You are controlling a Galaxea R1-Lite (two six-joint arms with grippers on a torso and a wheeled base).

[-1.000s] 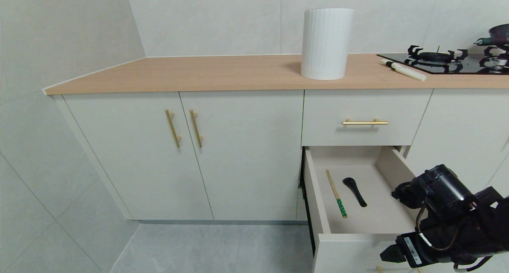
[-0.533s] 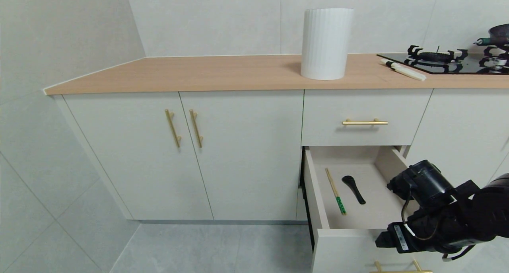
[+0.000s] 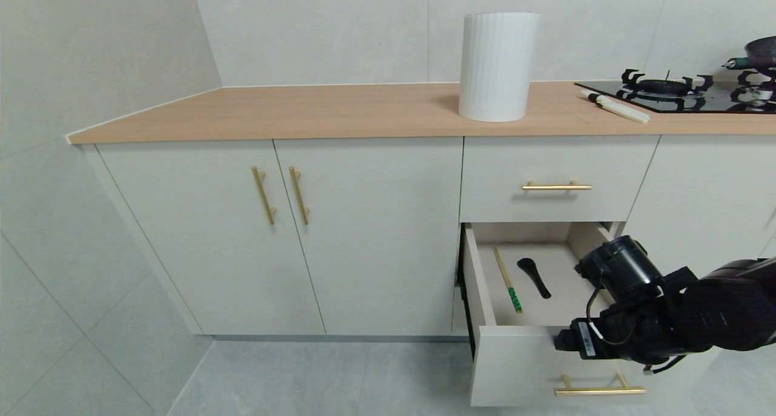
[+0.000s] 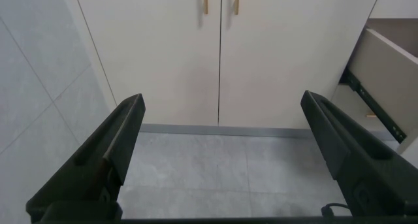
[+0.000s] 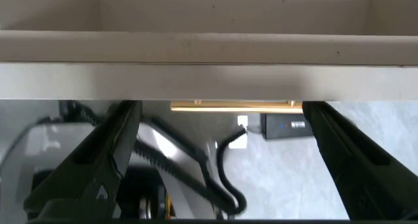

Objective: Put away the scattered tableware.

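Chopsticks (image 3: 508,281) and a black spoon (image 3: 533,276) lie side by side, not touching, inside the lower drawer (image 3: 515,367), which stands partly open. The right gripper (image 5: 219,165) is at the top edge of the drawer's front, its jaws wide apart and holding nothing. The left gripper (image 4: 219,159) hangs above the tiled floor (image 4: 196,178) before the cupboard doors (image 4: 281,54), also wide and empty. I judge that closing the drawer is the step in hand. It is better to press squarely on the front, straight in and slowly, so the tableware does not slide
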